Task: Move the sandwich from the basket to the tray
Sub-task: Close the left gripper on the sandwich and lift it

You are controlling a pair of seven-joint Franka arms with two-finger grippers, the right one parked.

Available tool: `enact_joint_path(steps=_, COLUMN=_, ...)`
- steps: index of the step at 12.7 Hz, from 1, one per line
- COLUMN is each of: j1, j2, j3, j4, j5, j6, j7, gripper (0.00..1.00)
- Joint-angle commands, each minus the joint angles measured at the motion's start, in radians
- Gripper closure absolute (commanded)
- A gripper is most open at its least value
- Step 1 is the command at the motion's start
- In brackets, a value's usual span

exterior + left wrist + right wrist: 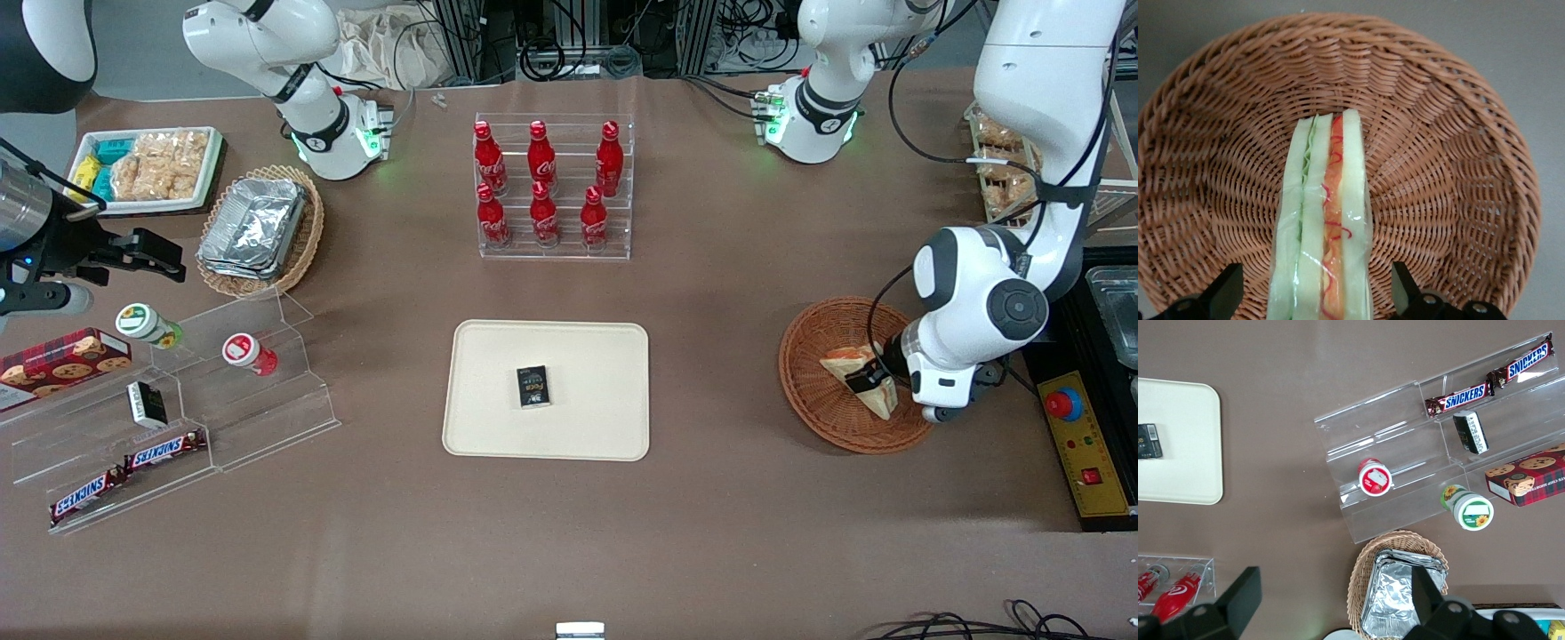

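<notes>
Claw [1315,297] above sandwich [1321,227] in basket [1458,167], open.

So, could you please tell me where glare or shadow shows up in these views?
Front view: soft shadow on the table beside the basket and the bottle rack, glare on the foil containers. Left wrist view: glints on the sandwich wrap, evenly lit weave; the hand is open above it. Right wrist view: reflections streak the clear stand.

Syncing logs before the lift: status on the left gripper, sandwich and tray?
Gripper open, over basket, fingers above sandwich. Sandwich not lifted. Tray holds a small black box.
</notes>
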Motion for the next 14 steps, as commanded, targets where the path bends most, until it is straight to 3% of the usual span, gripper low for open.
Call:
enact_joint_path(steps=1, j1=0.006, j2=0.028, j3=-0.008, j4=0.023, j5=0.014, j6=0.019, j7=-0.095, gripper=0.67)
enact_joint_path(steps=2, j1=0.006, j2=0.028, j3=-0.008, j4=0.029, j5=0.014, j6=0.018, j7=-0.104, gripper=1.0)
enact_joint_path(steps=7, j1=0.003, j2=0.012, j3=-0.012, j4=0.083, j5=0.016, j6=-0.023, j7=-0.1, gripper=1.0)
enact_joint_path(steps=11, j1=-0.006, j2=0.03, j3=-0.063, j4=0.423, j5=0.024, j6=-0.463, j7=-0.09, gripper=1.0)
enact_joint_path(steps=14, j1=-0.008, j2=0.033, j3=-0.158, j4=0.587, j5=0.024, j6=-0.588, j7=-0.023, gripper=1.0)
